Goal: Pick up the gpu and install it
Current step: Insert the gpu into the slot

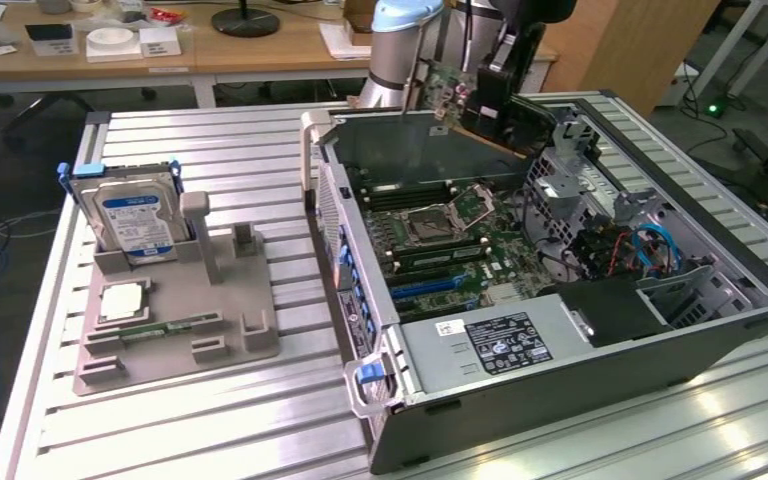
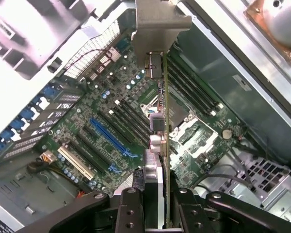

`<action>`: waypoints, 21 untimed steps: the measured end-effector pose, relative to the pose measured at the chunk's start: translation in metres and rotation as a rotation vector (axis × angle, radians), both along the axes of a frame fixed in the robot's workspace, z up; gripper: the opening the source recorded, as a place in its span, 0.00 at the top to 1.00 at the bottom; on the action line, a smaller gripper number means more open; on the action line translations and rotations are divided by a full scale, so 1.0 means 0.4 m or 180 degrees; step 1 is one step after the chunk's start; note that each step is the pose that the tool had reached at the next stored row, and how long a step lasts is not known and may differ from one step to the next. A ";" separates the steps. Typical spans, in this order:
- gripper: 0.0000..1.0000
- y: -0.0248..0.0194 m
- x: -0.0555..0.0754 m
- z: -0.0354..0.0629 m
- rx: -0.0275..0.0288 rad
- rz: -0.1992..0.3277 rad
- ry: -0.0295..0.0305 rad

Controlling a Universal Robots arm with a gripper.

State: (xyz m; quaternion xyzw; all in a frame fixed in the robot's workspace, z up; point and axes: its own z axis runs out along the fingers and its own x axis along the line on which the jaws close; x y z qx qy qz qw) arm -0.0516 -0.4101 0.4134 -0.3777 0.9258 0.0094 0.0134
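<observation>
My gripper hangs over the far end of the open computer case, shut on the gpu. The gpu is a thin card with a silvery bracket, held on edge above the case's far rim. In the wrist view the gpu runs edge-on away from my gripper, with its metal bracket at the far end. Dark fingers clamp it from both sides. Below lies the motherboard with a long blue slot and black slots beside it. The card is well above the board, touching nothing.
A grey fixture on the exterior view's left holds a blue-labelled hard drive, a processor chip and a RAM stick. Inside the case are the CPU socket, a drive cage, cables and the power supply.
</observation>
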 end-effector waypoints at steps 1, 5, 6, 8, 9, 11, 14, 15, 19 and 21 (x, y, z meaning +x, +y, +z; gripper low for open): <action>0.72 0.000 0.000 0.000 0.0001 0.0043 0.0000; 0.72 0.000 0.000 0.000 0.0004 0.0310 0.0000; 0.72 0.000 0.000 0.000 0.0005 0.0402 0.0000; 0.72 0.000 0.000 0.000 0.0005 0.0475 0.0000; 0.72 0.000 0.000 0.000 0.0005 0.0508 0.0000; 0.72 0.000 0.000 0.000 0.0006 0.0569 0.0000; 0.72 0.000 0.000 0.000 0.0007 0.0676 0.0000; 0.72 0.000 0.000 0.000 0.0008 0.0712 0.0000; 0.72 0.000 0.000 0.000 0.0010 0.0865 0.0000; 0.72 0.000 0.000 0.000 0.0011 0.0948 0.0000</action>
